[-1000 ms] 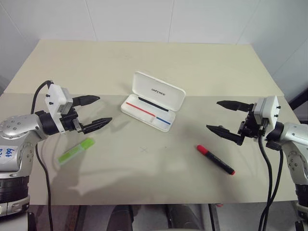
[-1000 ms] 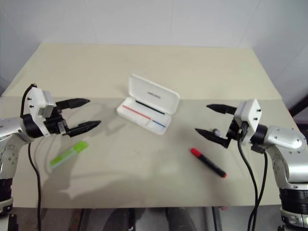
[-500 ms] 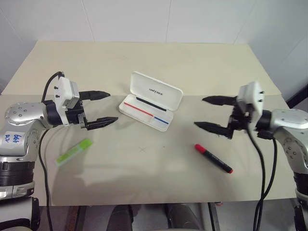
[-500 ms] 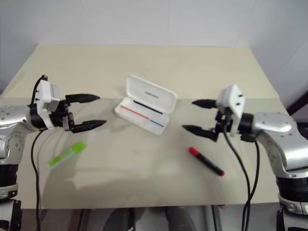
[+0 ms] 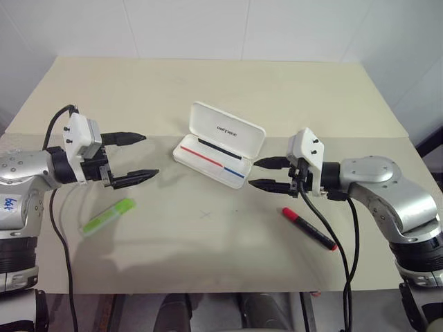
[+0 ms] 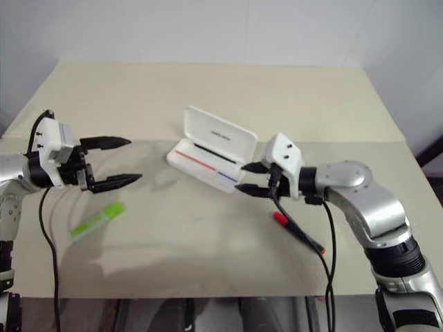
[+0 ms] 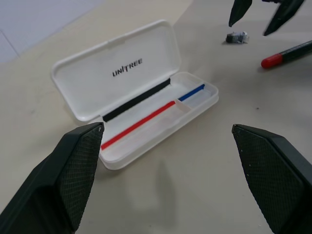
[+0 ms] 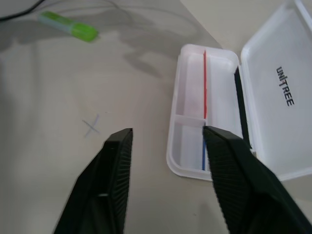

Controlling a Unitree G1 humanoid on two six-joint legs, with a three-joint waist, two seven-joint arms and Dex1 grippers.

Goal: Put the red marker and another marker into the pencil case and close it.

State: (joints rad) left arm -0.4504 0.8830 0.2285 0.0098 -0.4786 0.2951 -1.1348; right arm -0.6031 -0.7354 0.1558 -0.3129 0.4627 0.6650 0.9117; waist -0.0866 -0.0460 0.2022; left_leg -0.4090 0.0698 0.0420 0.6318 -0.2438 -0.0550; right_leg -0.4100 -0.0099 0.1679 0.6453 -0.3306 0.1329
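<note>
The white pencil case (image 5: 228,131) lies open in the middle of the table, lid tilted back, its tray (image 8: 190,105) empty with a red and a blue stripe. To its right the red marker (image 5: 308,227) lies on the table, red end toward the case. The lime-green highlighter (image 5: 107,216) lies at the left. My right gripper (image 5: 253,173) hovers just beside the case's right end, above the red marker's tip, open with a moderate gap and holding nothing. Left of the case and above the highlighter, my left gripper (image 5: 149,155) is wide open and empty, pointing at the case (image 7: 141,97).
The beige table (image 5: 208,263) has a small pencilled cross (image 8: 91,127) in front of the case. A small grey-and-black piece (image 7: 237,36) lies on the table near the red marker (image 7: 287,52). A white wall stands behind the table's far edge.
My right gripper has swung left from the table's right side to the case's right end, and its fingers have narrowed. The left gripper has stayed about where it was.
</note>
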